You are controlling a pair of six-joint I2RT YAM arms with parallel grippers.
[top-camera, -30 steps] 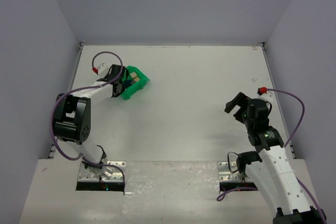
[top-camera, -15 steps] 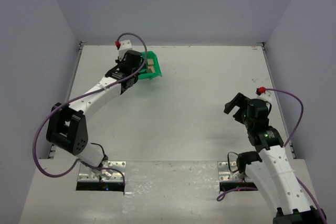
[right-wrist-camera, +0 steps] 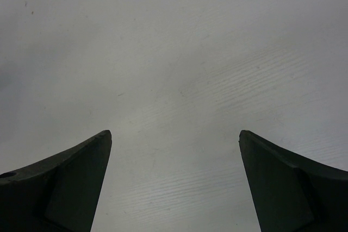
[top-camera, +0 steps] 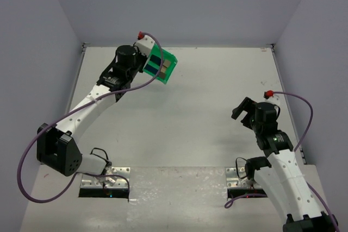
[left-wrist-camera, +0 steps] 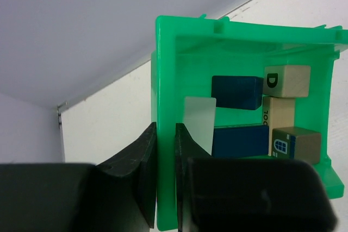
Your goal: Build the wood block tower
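Several blocks fill a bin the gripper pinches.

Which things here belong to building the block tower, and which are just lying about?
For the job: wood blocks, tan and blue, inside the green bin; left tool, clamped on its wall.
Just there: green bin, only their container; right tool, open, holding nothing.

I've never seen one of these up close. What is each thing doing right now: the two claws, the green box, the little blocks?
Left gripper: shut, pinching one wall of the green bin.
Green bin: held up and tipped steeply, not flat on the table.
Blocks: all inside the bin, bunched against one side; no tower begun.
Right gripper: open, empty, above bare table.
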